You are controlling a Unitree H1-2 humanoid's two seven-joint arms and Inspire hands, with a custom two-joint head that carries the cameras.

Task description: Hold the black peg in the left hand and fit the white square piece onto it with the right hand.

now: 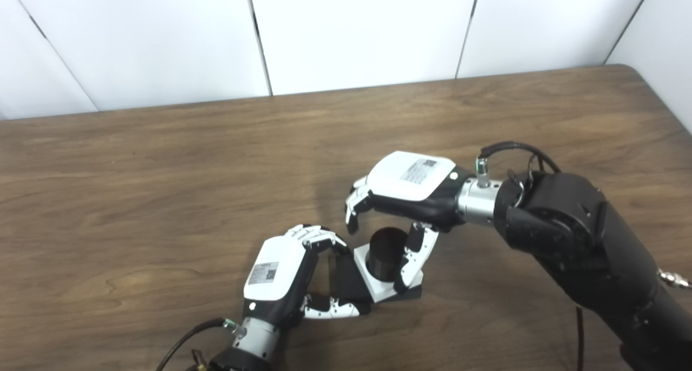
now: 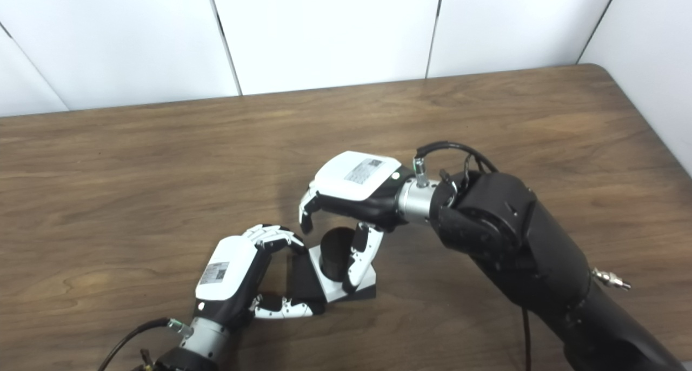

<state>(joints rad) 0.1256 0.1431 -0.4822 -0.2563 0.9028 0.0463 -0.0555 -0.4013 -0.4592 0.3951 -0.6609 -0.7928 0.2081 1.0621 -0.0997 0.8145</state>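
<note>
I see my left hand (image 1: 278, 276) low on the surface (image 1: 162, 198), fingers and thumb curled around the black peg's (image 1: 385, 253) base. The white square piece (image 1: 378, 284) sits around the peg. My right hand (image 1: 403, 198) arches above, thumb touching the piece, fingers curled downward.

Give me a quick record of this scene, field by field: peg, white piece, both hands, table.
peg: black cylinder, upright, standing through the white piece
white piece: square, seated around the peg on a black base
left hand: curled around the base's left side, fingers on its edge
right hand: above the peg, thumb down beside the peg touching the white piece, other fingers curled downward and off it
table: brown wood
task state: white piece looks already fitted
</note>
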